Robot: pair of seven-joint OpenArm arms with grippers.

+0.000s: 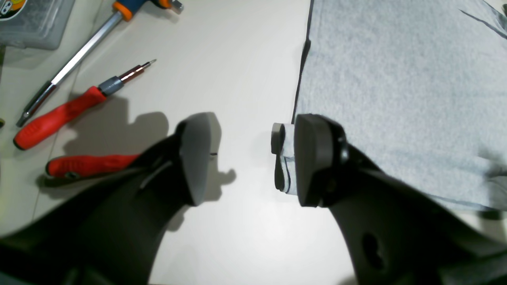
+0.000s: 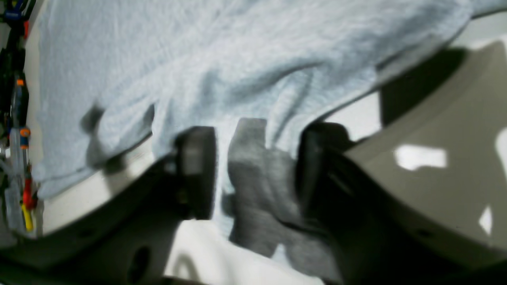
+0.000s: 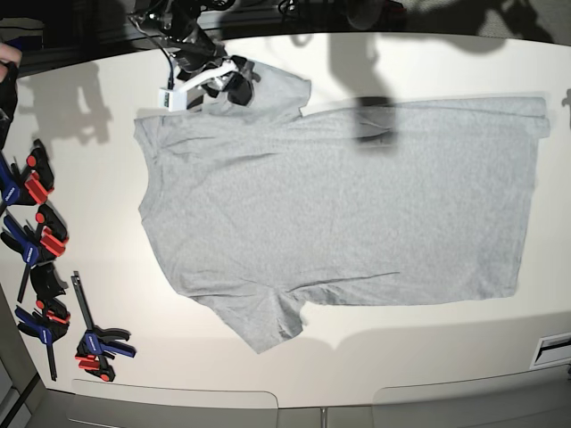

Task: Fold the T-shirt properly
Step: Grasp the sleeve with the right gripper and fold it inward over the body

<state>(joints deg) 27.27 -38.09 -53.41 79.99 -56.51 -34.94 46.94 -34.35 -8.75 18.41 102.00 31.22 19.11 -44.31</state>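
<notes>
Across the base view from its left, your right gripper (image 3: 227, 85) is at the far sleeve (image 3: 290, 89), close to the shoulder. Its fingers stand part-way apart, with a raised ridge of cloth between them; no firm pinch is established. The step in hand is judged to be taking hold of the far side for a fold. Centre that ridge and bring the pads together on it, checking that both layers are caught, before you lift. At the right, your left gripper (image 1: 255, 158) is part-way open and pinches nothing. The hem corner (image 1: 288, 174) lies by one finger, outside the middle of the opening; shift towards the cloth and straddle the corner before closing. Lift both sides together, low and evenly; an uneven pull would likely skew the body.

Condition of the T-shirt (image 3: 357, 214): laid out on the table (image 3: 428, 366), plain light grey side up, collar end at the base view's left, hem at its right. No body fold is made. At the left, the far shoulder is creased and bunched, and the near sleeve (image 3: 259, 325) points outward with rumples. The middle is largely flat. At the right, the hem side is fairly straight, with a slight turned edge at the far corner.
</notes>
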